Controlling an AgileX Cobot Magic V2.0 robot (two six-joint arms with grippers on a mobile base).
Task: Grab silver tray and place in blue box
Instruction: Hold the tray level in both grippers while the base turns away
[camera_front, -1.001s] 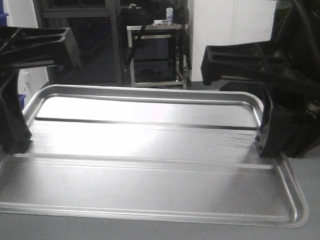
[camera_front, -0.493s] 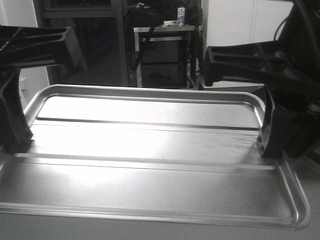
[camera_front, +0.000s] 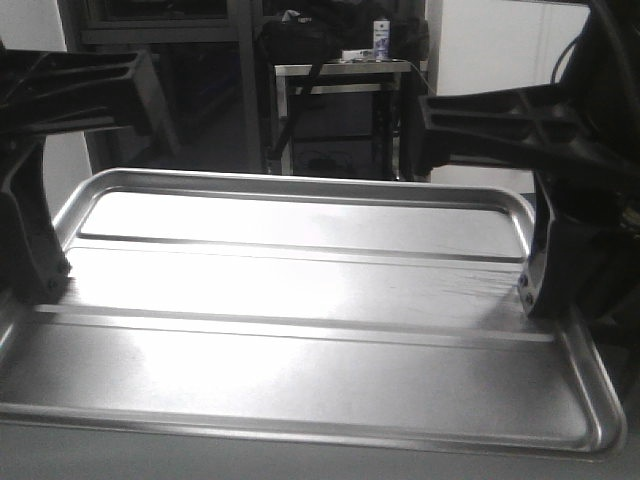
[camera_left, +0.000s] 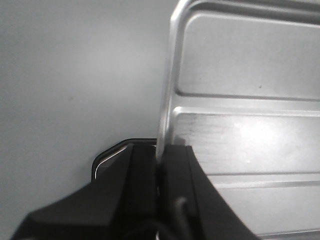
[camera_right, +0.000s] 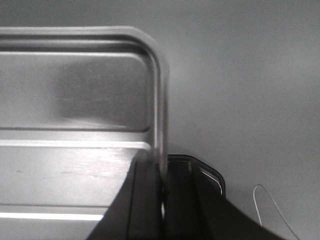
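My front camera sits low and close, facing forward across the shallow grey metal tray (camera_front: 300, 300). Both wrist cameras look down, very near, past the left pincer (camera_left: 161, 170) and right pincer (camera_right: 161, 192) at opposite rims of that same tray.

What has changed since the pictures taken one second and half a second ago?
The background slid right in the front view: the metal table and the white bottle on it sit further right, so the robot seems to be turning left. Unchanged: the left tool and right tool stay clamped on the silver tray; nothing was let go.
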